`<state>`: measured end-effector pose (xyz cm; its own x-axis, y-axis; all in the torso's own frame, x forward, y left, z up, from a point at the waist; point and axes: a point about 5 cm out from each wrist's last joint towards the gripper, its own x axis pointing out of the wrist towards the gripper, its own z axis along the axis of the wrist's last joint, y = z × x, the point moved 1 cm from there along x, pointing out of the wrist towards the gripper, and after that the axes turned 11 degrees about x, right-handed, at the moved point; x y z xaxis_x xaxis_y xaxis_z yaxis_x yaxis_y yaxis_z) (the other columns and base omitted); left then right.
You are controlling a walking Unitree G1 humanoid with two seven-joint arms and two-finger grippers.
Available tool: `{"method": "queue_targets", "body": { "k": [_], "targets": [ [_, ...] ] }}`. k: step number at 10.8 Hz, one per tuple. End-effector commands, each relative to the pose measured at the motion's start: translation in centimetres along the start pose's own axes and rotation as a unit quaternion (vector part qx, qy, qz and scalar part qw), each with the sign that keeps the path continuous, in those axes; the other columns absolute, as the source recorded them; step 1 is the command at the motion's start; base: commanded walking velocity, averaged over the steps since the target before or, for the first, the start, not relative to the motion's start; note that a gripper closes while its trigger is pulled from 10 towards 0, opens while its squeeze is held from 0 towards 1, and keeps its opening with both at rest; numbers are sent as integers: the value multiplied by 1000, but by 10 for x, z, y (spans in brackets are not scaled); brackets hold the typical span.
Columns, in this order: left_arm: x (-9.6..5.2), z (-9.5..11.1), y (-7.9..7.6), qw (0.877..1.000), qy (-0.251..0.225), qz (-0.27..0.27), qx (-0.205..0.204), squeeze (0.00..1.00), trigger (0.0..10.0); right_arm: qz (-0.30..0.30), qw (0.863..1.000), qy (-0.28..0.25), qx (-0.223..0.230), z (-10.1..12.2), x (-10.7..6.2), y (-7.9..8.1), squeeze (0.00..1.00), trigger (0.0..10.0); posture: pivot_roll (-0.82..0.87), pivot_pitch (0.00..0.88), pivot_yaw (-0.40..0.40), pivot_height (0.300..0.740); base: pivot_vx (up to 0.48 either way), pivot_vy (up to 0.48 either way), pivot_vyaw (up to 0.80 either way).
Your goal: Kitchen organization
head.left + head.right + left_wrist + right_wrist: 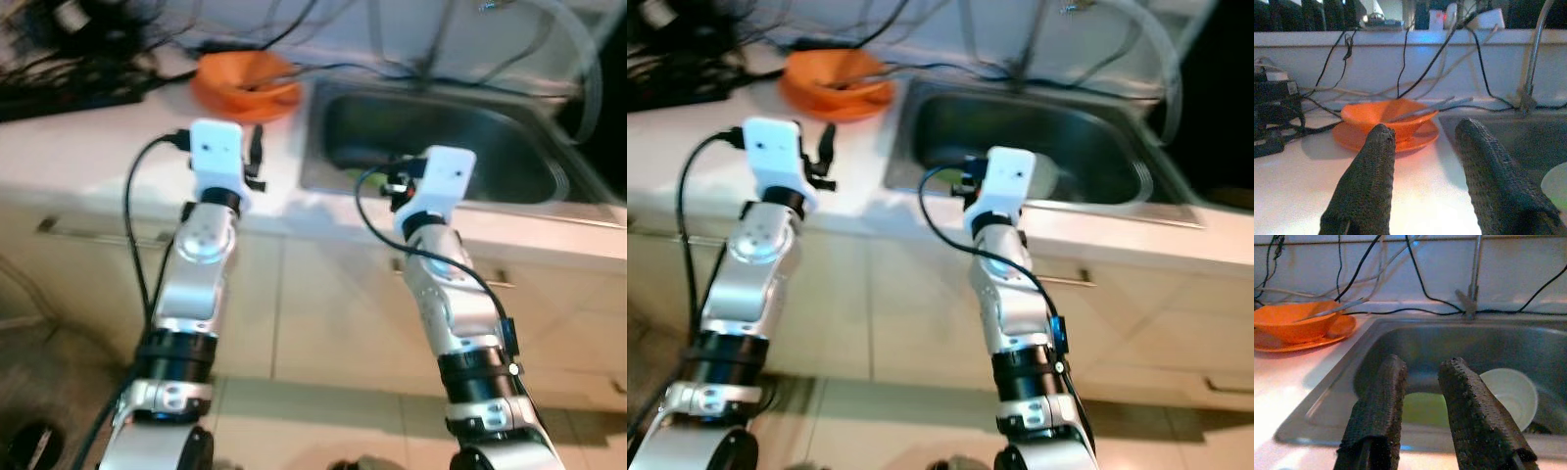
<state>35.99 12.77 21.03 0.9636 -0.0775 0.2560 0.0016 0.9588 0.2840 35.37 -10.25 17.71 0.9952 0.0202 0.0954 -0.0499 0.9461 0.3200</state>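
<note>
An orange bowl (1388, 117) stands on an orange plate (1352, 139) at the back of the white counter (88, 147), with metal utensils (1425, 107) resting in it. My left gripper (1425, 128) hovers low over the counter, open and holding nothing, pointing at the bowl a short way off. To the right is a steel sink (1420, 342). Inside it lie a white bowl (1511, 391) on its side and a pale green dish (1422, 409). My right gripper (1423, 362) is open at the sink's near rim, aimed into the basin.
Black cables (1415, 58) trail along the wall behind the bowl, and dark gear (59, 73) sits on the counter's far left. A faucet (1474, 274) rises at the sink's back. Cabinet fronts with handles (88, 230) run below the counter edge.
</note>
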Motion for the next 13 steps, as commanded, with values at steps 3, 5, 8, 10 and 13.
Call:
{"method": "queue_targets", "body": {
  "k": [3, 5, 8, 10, 13],
  "targets": [
    [2, 4, -3, 1000, 0, -2, -1, 0, 10000, 1, 1000, -6, -1, 5, 1, 0, 0, 10000, -23, 49, -99, 719, 424, 0, 333],
    [2, 4, -4, 1000, 0, -3, -1, 0, 10000, 3, 1000, -4, -4, 4, 1, 0, 0, 10000, -23, 49, -99, 719, 426, 0, 0],
    [2, 4, -4, 1000, -1, -5, -1, 0, 10000, 1, 1000, -4, 0, 4, 2, 0, 0, 10000, -22, 51, -98, 719, 425, 0, 0],
    [2, 5, -5, 1000, -2, -8, -1, 0, 10000, -1, 1000, -3, 2, 3, 2, 0, 0, 10000, -21, 50, -99, 719, 424, 0, 0],
    [1, 8, -9, 1000, -11, -20, -4, 0, 10000, -2, 1000, -1, 4, 2, 1, 0, 0, 10000, -21, 49, -98, 719, 264, 0, 0]
  ]
}}
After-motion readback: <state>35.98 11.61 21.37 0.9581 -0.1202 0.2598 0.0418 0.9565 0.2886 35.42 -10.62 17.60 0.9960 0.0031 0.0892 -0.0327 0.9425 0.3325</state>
